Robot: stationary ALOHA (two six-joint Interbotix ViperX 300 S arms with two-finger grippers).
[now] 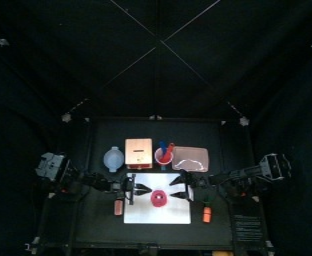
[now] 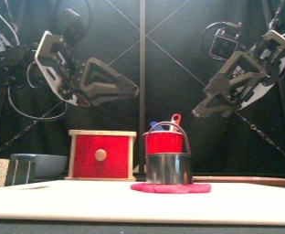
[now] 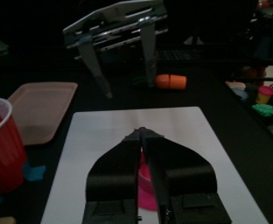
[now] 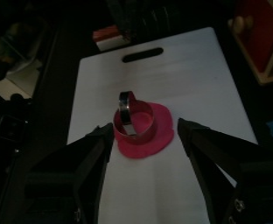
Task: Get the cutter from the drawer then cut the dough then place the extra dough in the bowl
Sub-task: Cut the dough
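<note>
Black bench (image 1: 81, 215) carries flat white board (image 1: 162, 180); pale wooden box (image 2: 101, 154) with red front behind. Lumpy pink dough disc (image 4: 157, 140) on board, round metal cutter (image 4: 129, 114) upright on it. My right claw (image 4: 143, 127) spread wide above cutter, empty. Left claw (image 3: 143, 134) pinched closed, empty.

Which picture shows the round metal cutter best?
The right wrist view: the cutter sits on the dough, its ring plain to see. The front view shows only its side, the top view shows it tiny, the left wrist view only a part of it.
</note>
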